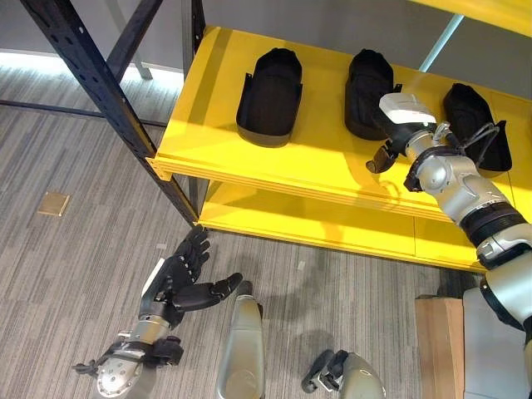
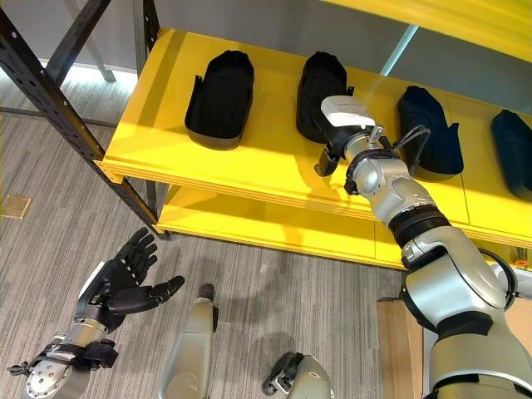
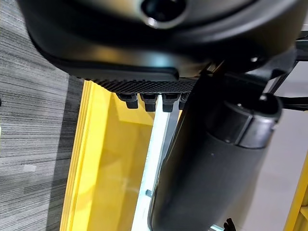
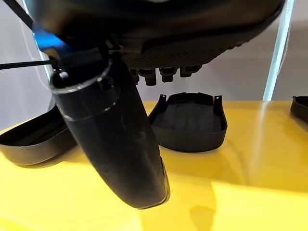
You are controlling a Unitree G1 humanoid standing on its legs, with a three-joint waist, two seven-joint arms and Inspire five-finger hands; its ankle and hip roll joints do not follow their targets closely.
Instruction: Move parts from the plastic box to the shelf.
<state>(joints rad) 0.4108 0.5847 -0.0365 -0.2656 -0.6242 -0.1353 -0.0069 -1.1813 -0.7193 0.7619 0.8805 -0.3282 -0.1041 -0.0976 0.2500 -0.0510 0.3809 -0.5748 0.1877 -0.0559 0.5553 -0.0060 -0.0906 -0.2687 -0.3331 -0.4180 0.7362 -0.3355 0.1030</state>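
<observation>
1. I see my right hand point(image 2: 332, 137) over the yellow shelf point(image 2: 266, 158), fingers relaxed, holding nothing, just beside the second black part point(image 2: 320, 87).
2. Three more black parts lie on that shelf.
3. My left hand point(image 1: 184, 278) hangs spread and empty below the shelf.

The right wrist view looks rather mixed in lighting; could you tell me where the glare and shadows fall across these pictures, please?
Right wrist view: glare streaks the yellow shelf beside a black part; the right hand casts a shadow below. Left eye view: the left hand hangs open over evenly lit floor.
</observation>
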